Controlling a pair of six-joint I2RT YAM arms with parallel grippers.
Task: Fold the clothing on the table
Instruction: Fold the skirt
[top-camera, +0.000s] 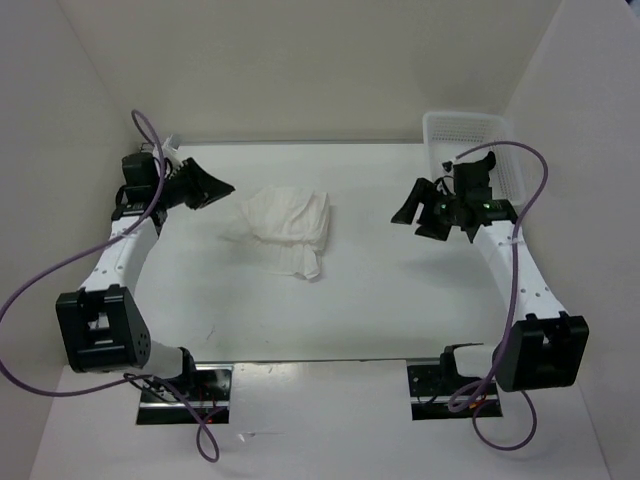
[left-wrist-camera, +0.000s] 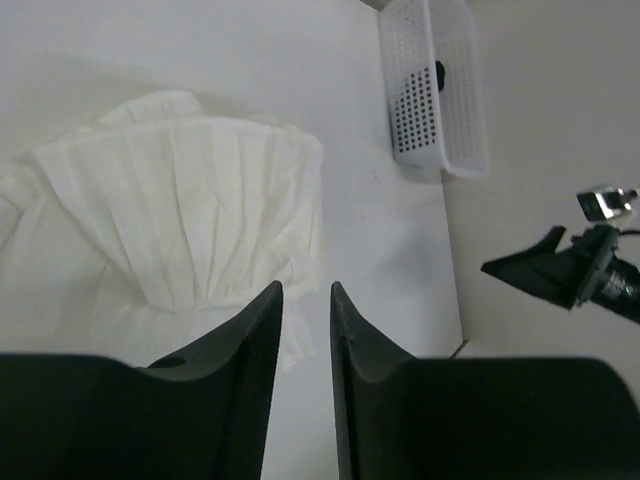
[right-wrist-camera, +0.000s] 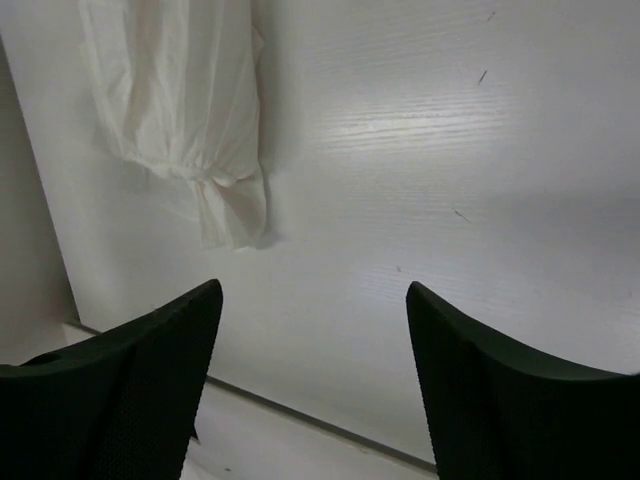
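White counter (top-camera: 380, 300) with the clothing (top-camera: 285, 228) lying near its middle as a compact, wrinkled bundle, the left gripper (top-camera: 222, 190) slightly parted and the right gripper (top-camera: 418, 222) spread wide, both empty and clear of it, so the folding looks mostly done.

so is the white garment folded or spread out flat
Folded, roughly: the white garment lies as a compact layered bundle on the table, with a pleated layer doubled over on top and uneven edges.
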